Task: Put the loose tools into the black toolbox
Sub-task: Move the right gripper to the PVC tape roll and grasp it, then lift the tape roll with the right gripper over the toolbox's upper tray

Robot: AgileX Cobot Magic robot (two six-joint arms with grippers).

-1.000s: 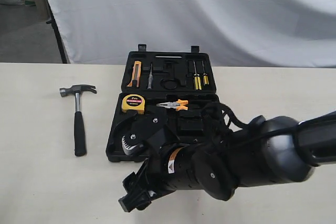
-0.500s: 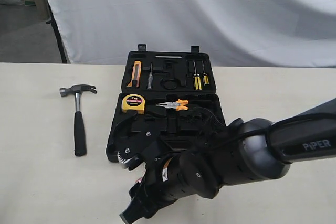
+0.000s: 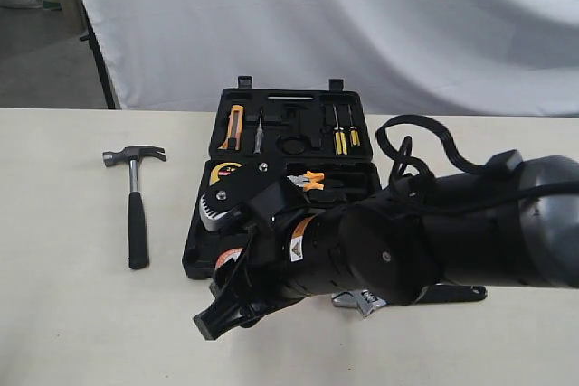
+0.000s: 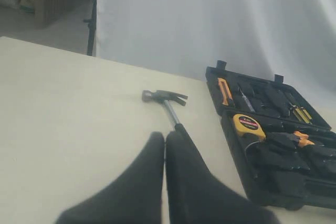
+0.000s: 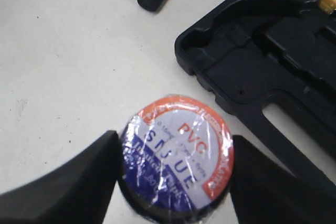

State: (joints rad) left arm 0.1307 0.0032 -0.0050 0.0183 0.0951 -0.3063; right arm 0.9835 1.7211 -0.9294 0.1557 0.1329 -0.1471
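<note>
Gripping a tape roll [image 5: 176, 156], the right fingers [image 5: 68, 182] sit just beside the black toolbox [image 5: 252, 61]; the left fingers [image 4: 142, 182] are pressed together, empty.

left hand [image 4: 166, 136]: fingers pressed together | right hand [image 5: 174, 141]: clamped on tape roll [image 5: 178, 169] (right arm [image 3: 443, 232] stretched low, leftward)

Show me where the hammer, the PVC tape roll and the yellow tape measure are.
hammer [image 3: 137, 232], exterior view, on its black grip.
PVC tape roll [image 5: 176, 158], right wrist view, on its printed label.
yellow tape measure [image 4: 248, 124], left wrist view, on its yellow case.
</note>
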